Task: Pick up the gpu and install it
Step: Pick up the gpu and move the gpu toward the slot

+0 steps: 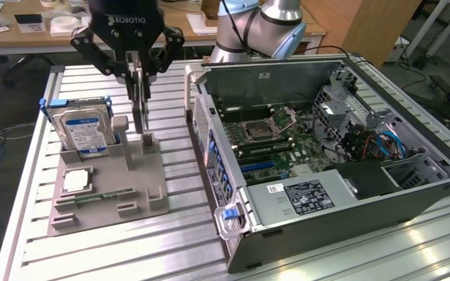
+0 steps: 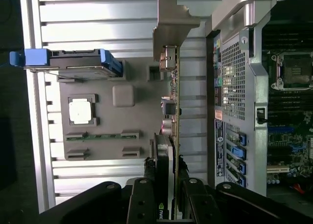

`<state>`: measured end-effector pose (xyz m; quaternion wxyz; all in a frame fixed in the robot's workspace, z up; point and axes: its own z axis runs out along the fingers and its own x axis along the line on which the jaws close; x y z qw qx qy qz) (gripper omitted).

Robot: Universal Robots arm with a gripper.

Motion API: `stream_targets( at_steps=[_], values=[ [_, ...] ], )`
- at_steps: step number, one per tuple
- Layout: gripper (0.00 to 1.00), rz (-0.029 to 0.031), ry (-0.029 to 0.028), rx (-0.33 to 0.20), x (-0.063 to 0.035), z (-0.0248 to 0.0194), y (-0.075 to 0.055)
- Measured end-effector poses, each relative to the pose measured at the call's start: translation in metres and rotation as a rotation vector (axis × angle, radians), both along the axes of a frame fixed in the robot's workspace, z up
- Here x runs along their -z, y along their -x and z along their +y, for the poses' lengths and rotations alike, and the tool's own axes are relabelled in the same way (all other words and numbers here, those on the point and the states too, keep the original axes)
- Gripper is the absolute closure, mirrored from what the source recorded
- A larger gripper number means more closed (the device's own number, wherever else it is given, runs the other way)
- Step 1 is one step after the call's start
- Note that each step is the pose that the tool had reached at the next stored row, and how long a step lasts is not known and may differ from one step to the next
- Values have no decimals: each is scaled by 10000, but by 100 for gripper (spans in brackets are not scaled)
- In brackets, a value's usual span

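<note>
My gripper point(image 1: 136, 75) is shut on the gpu point(image 1: 141, 111), a thin dark card that hangs edge-on and upright from the fingers. Its lower end sits right at a small slotted post point(image 1: 148, 143) of the grey holder tray point(image 1: 108, 196); I cannot tell whether they touch. In the wrist view the gpu point(image 2: 174, 104) runs as a narrow strip away from my gripper point(image 2: 167, 172), with its pale metal bracket point(image 2: 172, 23) at the far end. The open computer case point(image 1: 327, 146) stands on the exterior view's right, with the motherboard point(image 1: 276, 146) exposed.
On the tray, a silver hard drive point(image 1: 84, 132) with a blue-white label stands in its holder, and a square processor chip point(image 1: 77, 181) lies flat. The case's perforated side wall point(image 2: 234, 77) is to the right of the card, with a clear gap between them. The slatted metal table point(image 1: 170, 246) carries everything.
</note>
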<state>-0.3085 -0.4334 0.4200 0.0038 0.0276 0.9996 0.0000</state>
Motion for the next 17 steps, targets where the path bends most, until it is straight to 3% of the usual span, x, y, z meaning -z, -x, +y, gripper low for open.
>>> stream_targets(
  at_steps=[9,14,15,17],
  values=[
    [73,0,14,0,-266,0,0],
    [73,-1,7,0,-277,0,0],
    [73,1,-33,1,-278,1,1],
    [73,0,-222,1,-277,0,0]
  ],
)
